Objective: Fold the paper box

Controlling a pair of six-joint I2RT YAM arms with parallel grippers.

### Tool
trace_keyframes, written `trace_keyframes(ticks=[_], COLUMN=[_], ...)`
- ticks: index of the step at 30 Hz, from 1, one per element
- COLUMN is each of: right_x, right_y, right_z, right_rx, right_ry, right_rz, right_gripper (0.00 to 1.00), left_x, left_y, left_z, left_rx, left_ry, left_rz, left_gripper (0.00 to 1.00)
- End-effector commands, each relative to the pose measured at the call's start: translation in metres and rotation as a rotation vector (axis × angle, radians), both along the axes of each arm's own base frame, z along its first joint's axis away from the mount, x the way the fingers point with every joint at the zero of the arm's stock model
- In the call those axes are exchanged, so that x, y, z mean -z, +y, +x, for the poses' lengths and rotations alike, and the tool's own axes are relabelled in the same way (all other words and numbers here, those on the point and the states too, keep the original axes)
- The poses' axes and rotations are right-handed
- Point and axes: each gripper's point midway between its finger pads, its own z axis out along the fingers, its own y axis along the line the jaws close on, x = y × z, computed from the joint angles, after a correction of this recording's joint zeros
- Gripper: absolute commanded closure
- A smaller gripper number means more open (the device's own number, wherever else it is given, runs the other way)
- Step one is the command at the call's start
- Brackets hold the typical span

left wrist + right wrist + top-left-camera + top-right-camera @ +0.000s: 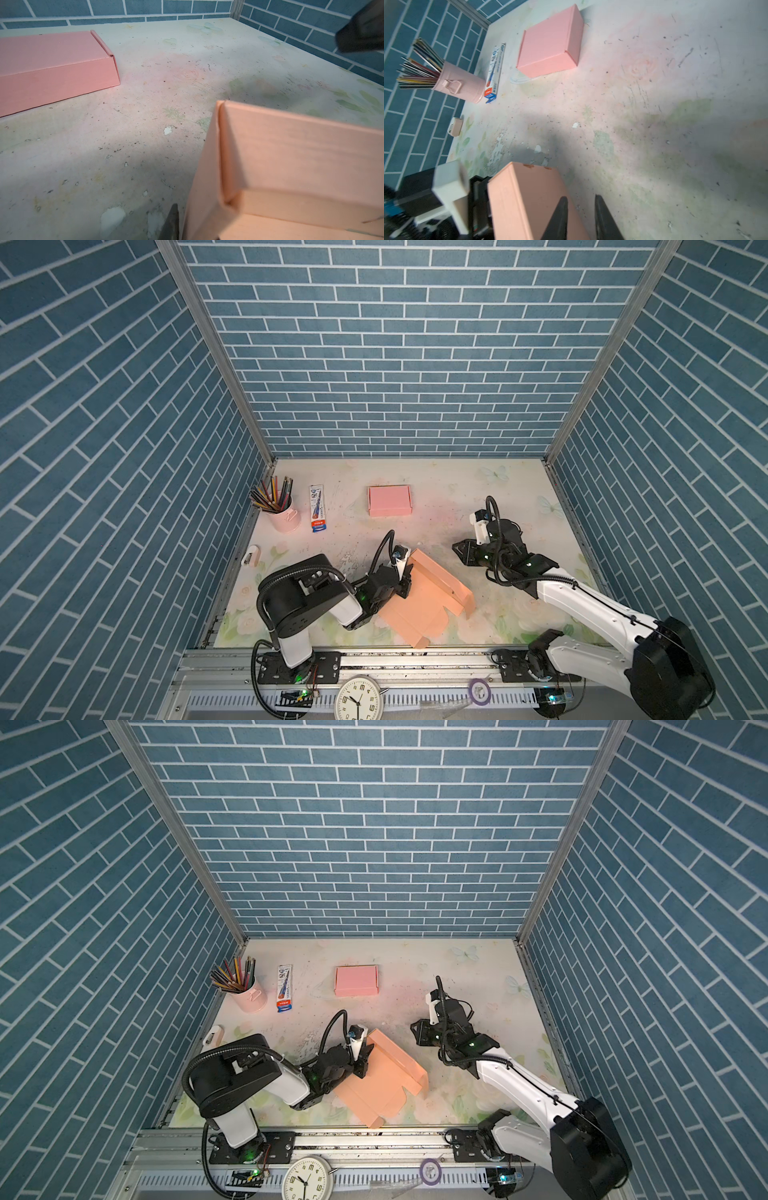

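**A:** What is the left gripper (405,585) doing?

**B:** Its jaws are pinched on a raised side wall of the paper box (417,608). In the left wrist view one finger (172,222) shows outside that wall. The other finger is hidden behind the card.

**A:** And the right gripper (581,197)?

**B:** It holds nothing. Its fingers stand a little apart, with bare table (457,497) showing between them. In both top views it hovers nearer the robot than the pink box (389,500) and off to that box's right, clear of the paper box.

**A:** Where does the paper box sit?

**B:** On the table, on the robot's side of the pink box and well apart from it, turned at an angle to it.

**A:** How far along is the fold?

**B:** About midway, I judge. The long wall is up and looks doubled over, and end walls stand at both ends. The broad lid panel with its tabs lies flat on the table, toward the robot.

**A:** So what is left?

**B:** Probably squaring the walls, then swinging the lid over and tucking it in, until it matches the closed pink box.
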Motion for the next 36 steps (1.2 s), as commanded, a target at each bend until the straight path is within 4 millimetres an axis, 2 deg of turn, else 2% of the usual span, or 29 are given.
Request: trace_keyframes(ticks=[1,7,12,15,21,36], right_x=[0.019,0.046,0.052,0.052,0.066,0.069], right_y=[0.005,0.031,0.046,0.056,0.082,0.097], right_z=[0.001,0.006,0.004,-0.002,-0.023,-0.039], right_rx=[-0.066,-0.19,-0.254,-0.31,-0.421,-0.482], right_ry=[0.024,0.141,0.163,0.184,0.255,0.3], right_rz=[-0.004,-0.015,0.031,0.052,0.027,0.058], right_gripper=[0.76,0.83,0.84,0.84,0.85,0.85], left_x=[-0.003,-0.002,0.001,0.003,0.004,0.011], left_y=[0.002,0.002,0.003,0.003,0.005,0.013], left_z=[0.001,0.002,0.002,0.003,0.005,0.006], left_rx=[-0.015,-0.017,-0.025,-0.027,-0.039,-0.069], left_ry=[-0.012,-0.011,-0.008,-0.006,-0.01,0.001], left_rz=[-0.019,-0.015,-0.001,0.001,0.011,0.012], left_gripper=[0.82,0.82,0.82,0.82,0.82,0.83])
